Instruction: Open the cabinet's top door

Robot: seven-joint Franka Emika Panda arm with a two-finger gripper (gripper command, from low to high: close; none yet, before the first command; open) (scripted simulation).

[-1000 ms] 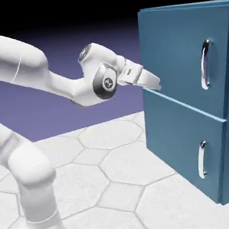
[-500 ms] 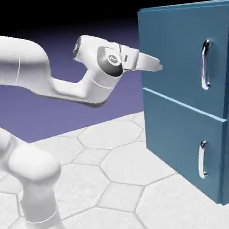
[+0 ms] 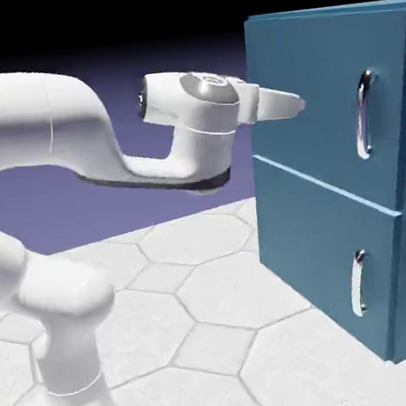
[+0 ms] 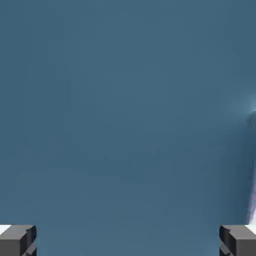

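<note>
Our gripper [image 3: 295, 104], jaws spread wide and empty, faces the closed top door [image 3: 319, 96] of the cabinet [image 3: 316, 229], whose upright handle [image 3: 365, 113] lies off to the hand view's right edge.

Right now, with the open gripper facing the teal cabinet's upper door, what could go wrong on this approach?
1. The white two-finger gripper points at the flat teal-blue top door well to the left of its curved silver handle; pushing straight on would likely hit bare panel.
2. In the hand view the handle only grazes the right edge, outside the grey fingertips, so closing now would probably grasp nothing.
</note>
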